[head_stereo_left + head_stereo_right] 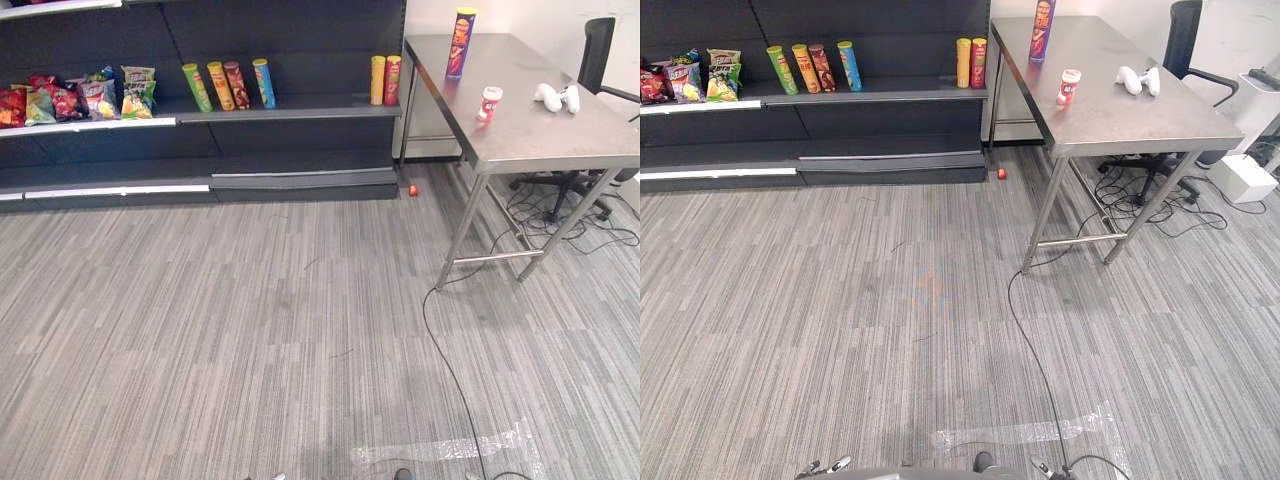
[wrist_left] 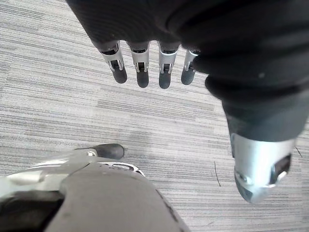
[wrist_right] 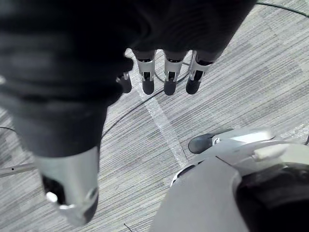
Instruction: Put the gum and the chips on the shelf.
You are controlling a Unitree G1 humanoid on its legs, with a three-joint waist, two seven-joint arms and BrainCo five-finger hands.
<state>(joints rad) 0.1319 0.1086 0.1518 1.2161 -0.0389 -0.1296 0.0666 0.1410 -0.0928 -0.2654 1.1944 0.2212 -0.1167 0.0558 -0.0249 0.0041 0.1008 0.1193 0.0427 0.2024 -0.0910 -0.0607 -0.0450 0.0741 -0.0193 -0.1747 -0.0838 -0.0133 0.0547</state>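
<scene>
Standing on the steel counter (image 1: 530,130) were the tall purple, yellow-lidded chips can (image 1: 460,42) and the small red-and-white gum bottle (image 1: 489,103). The left hand (image 2: 141,63) and right hand (image 3: 169,72) hung above the carpet (image 1: 250,330), fingers straight, empty.

Shelf (image 1: 290,113) at back L; table (image 1: 540,130) at back R, its far L corner just beside the shelf's R end. On the shelf, L to R: snack bags (image 1: 80,97), four leaning cans (image 1: 228,85), two upright cans (image 1: 385,80) at R end. On the table: chips can (image 1: 461,43) upright at far end, gum tub (image 1: 489,104) nearer, two controllers (image 1: 556,97) to its R. Chair (image 1: 598,50) behind the table. Small object (image 1: 412,190) on floor btwn shelf base and table leg. Tape strip (image 1: 440,448) on floor at front.
</scene>
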